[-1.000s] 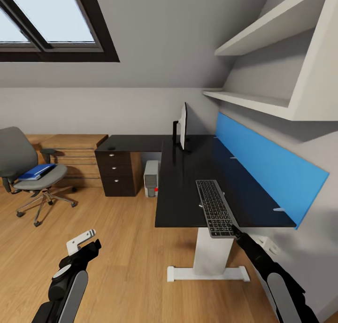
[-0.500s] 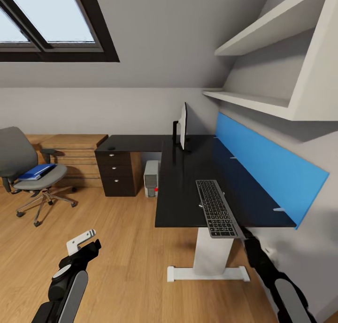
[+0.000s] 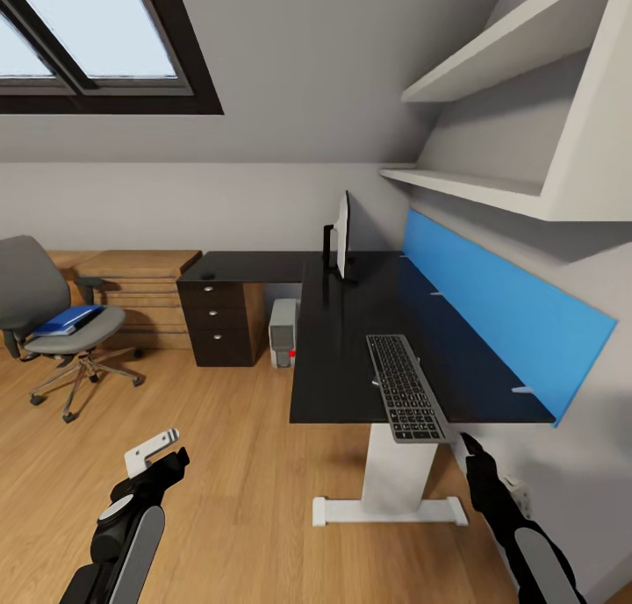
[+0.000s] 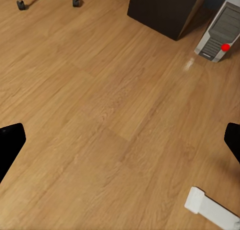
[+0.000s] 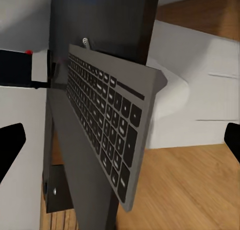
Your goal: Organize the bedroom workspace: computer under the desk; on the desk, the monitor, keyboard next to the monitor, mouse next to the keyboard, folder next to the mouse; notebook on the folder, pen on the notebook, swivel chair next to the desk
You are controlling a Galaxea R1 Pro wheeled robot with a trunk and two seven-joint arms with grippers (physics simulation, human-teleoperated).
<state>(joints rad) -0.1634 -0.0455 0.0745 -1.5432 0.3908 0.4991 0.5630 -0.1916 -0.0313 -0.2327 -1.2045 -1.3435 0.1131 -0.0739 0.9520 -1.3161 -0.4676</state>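
Observation:
The keyboard [image 3: 404,388] lies on the black desk [image 3: 338,367], its near end overhanging the front edge; up close the keyboard [image 5: 102,125] has nothing gripping it. A short pale stick [image 3: 376,383], seemingly the pen, pokes out beside it. My right gripper [image 3: 470,444] hangs open just below and right of that end. The monitor [image 3: 342,235] stands at the desk's far end, with the computer [image 3: 283,334] under the desk. The blue folder [image 3: 68,320] rests on the swivel chair [image 3: 35,292] at the left. My left gripper [image 3: 154,451] is open over the floor. Notebook out of view.
A dark drawer unit [image 3: 221,321] carries the desk's left wing, with light wooden cabinets [image 3: 140,288] behind. The white desk foot [image 3: 391,509] stands between my arms. Shelves [image 3: 491,191] and a blue panel [image 3: 509,319] line the right wall. Wooden floor [image 3: 219,463] stretches left.
My right gripper has let go of the keyboard's near end and drawn back, down and to the right. The keyboard stays on the desk. The left arm has not moved.

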